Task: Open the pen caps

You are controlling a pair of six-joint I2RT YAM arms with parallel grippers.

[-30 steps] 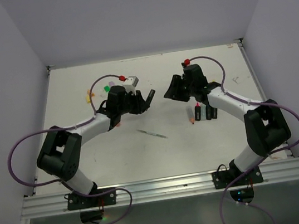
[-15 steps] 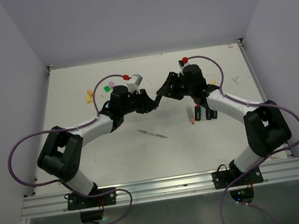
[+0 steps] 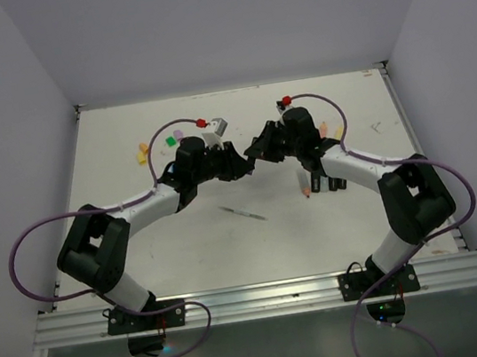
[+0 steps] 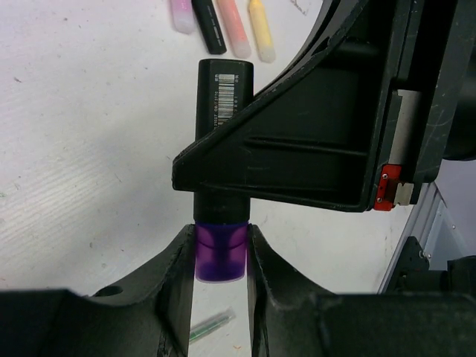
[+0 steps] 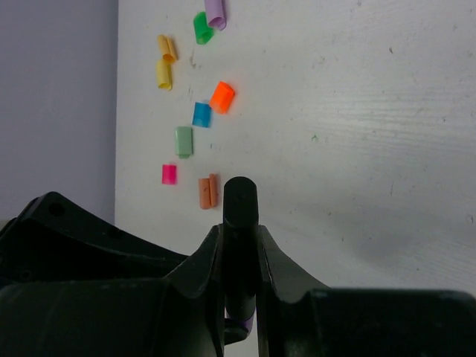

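A black highlighter barrel (image 4: 223, 97) with a purple cap (image 4: 220, 253) is held between both grippers above the table's middle. My left gripper (image 4: 220, 260) is shut on the purple cap; it also shows in the top view (image 3: 238, 162). My right gripper (image 5: 241, 245) is shut on the black barrel (image 5: 240, 208), with a sliver of the purple cap (image 5: 248, 323) showing below its fingers. In the top view the right gripper (image 3: 259, 151) meets the left one tip to tip. The cap sits on the barrel.
Several loose caps lie at the far left: purple (image 5: 216, 11), green (image 5: 201, 28), yellow (image 5: 163, 74), orange (image 5: 222, 97), blue (image 5: 201, 114), pink (image 5: 169, 174). Several pens (image 3: 320, 180) lie under the right arm. A thin pale stick (image 3: 244, 213) lies mid-table.
Both grippers have moved toward each other over the table's middle and now meet. The right gripper has come onto the black barrel of the pen that the left gripper holds.
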